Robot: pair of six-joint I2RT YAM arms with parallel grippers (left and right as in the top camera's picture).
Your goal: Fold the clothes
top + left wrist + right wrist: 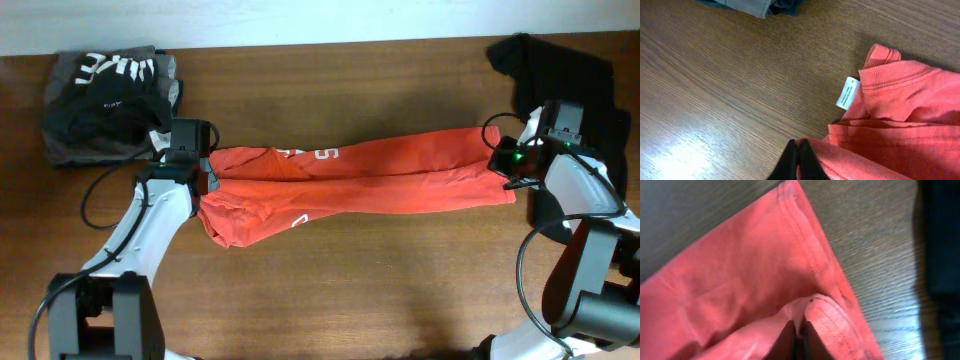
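Note:
A red shirt (360,178) with white lettering lies stretched across the middle of the table, folded lengthwise. My left gripper (205,172) is shut on its left end near the collar; the left wrist view shows the closed jaws (798,150) pinching red fabric (900,115), with the white label (847,93) just beyond. My right gripper (503,165) is shut on the shirt's right end; the right wrist view shows the jaws (799,330) closed on a fold of the hem (810,255).
A folded dark and grey pile of clothes (108,100) with white print sits at the back left corner. A black garment (560,70) lies crumpled at the back right, behind my right arm. Bare wood table (350,290) lies in front of the shirt.

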